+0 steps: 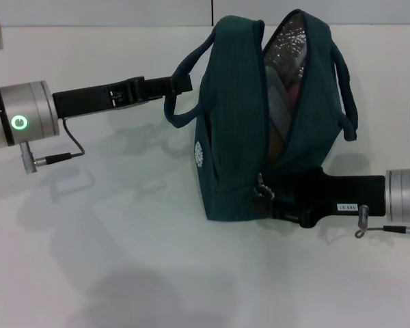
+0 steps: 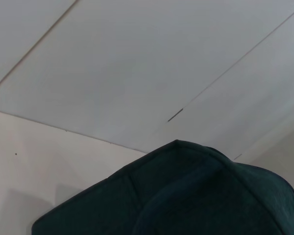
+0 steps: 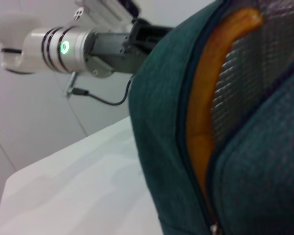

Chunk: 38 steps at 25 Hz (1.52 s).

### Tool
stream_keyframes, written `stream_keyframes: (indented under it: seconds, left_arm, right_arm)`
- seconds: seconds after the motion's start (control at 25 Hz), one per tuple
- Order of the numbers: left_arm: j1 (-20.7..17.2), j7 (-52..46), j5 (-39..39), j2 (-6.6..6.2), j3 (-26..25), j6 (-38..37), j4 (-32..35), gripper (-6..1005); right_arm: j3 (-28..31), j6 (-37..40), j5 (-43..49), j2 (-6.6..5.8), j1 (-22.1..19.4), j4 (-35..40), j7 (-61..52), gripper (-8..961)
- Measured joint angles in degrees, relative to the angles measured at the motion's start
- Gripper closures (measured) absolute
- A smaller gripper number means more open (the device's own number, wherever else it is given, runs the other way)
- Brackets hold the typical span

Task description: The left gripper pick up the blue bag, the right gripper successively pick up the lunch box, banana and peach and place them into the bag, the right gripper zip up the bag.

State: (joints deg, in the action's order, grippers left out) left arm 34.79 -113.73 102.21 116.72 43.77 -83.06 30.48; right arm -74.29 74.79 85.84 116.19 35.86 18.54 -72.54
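Banana shows partly inside the blue bag.

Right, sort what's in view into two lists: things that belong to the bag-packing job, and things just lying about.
Part of the job:
- blue bag, unzipped
- banana, inside it
- left gripper, at the bag's handle
- right gripper, at the bag's zip end
- something pink inside the bag, possibly the peach; lunch box not identifiable

Just lying about:
- nothing, only the white table
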Motion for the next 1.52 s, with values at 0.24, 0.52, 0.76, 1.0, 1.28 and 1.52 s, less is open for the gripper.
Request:
stream_keyframes:
  seconds: [0.24,0.52,0.76,1.0,1.28,1.52]
  left_arm:
    - [-0.1,0.0,0.0,0.00,0.0,0.0,0.0,599]
    - [-0.1,0.0,0.0,0.00,0.0,0.0,0.0,599]
    - [-0.1,0.0,0.0,0.00,0.0,0.0,0.0,599]
    - [-0.5,0.0,-0.1,0.00,0.0,0.0,0.2,599]
    - [-1.5,1.1,-2.0,-0.05,0.0,-0.4,0.4,600]
    - [-1.8,2.2,-2.3,0.01,0.0,-1.0,0.1,600]
  right_arm:
    - [0.1,-0.4,-0.6,0.00,-0.4,0.2,0.1,731]
    - [0.2,-0.6,-0.7,0.01,-0.8,0.1,0.1,850]
    - [0.3,-0.4,-0.7,0.00,-1.6,0.6,0.1,939]
    - [1.4,3.2,-0.8,-0.58,-3.8,2.1,0.6,944]
    - [4.9,11.0,-4.1,-0.55,-10.2,8.0,6.2,944]
    - [5.0,13.4,-6.3,-0.51,-10.0,8.1,9.9,944]
